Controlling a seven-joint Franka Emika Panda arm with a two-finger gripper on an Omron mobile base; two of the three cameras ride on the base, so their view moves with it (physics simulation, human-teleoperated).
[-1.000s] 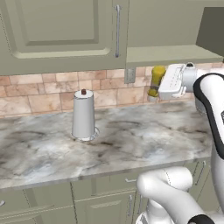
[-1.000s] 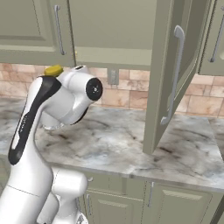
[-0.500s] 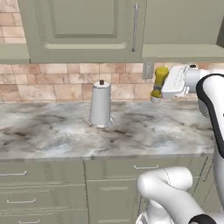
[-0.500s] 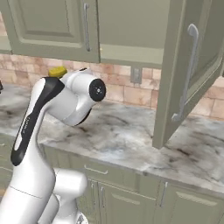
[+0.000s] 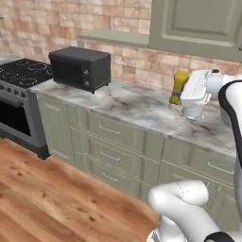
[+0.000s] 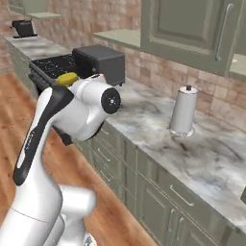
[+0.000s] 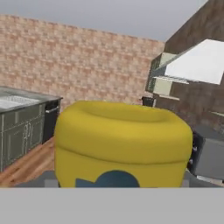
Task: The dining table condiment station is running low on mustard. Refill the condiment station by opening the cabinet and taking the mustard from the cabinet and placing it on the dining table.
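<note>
We see the gripper (image 5: 177, 92) clamped on the mustard (image 5: 178, 86), carried in the air above the counter (image 5: 137, 106). Fingertips are hidden behind the bottle, so we can't tell the exact gap, but it matches the bottle's width.

Mustard: squat dark-yellow body, upside down in the left base view, sticking out of the white hand on its far side. In the hand view it sits right at the pincer (image 7: 118, 181), rounded yellow top with a shallow dip, dark blue label patch low on the front. In the right base view a yellow bit of it (image 6: 67, 78) pokes up behind the wrist.

Around the pincer: grey-white veined marble counter below, sage-green drawer fronts (image 5: 113, 137) under that. Black toaster oven (image 5: 80, 67) well off to the pincer's left on the same counter, black stove (image 5: 21, 78) further left. Paper towel roll (image 6: 184, 111) stands upright on the counter, well apart to the other side. Brick-tile wall (image 5: 61, 23) behind, a sage-green upper cabinet (image 5: 203, 23) above with door shut. Wooden floor (image 5: 52, 198) below.
</note>
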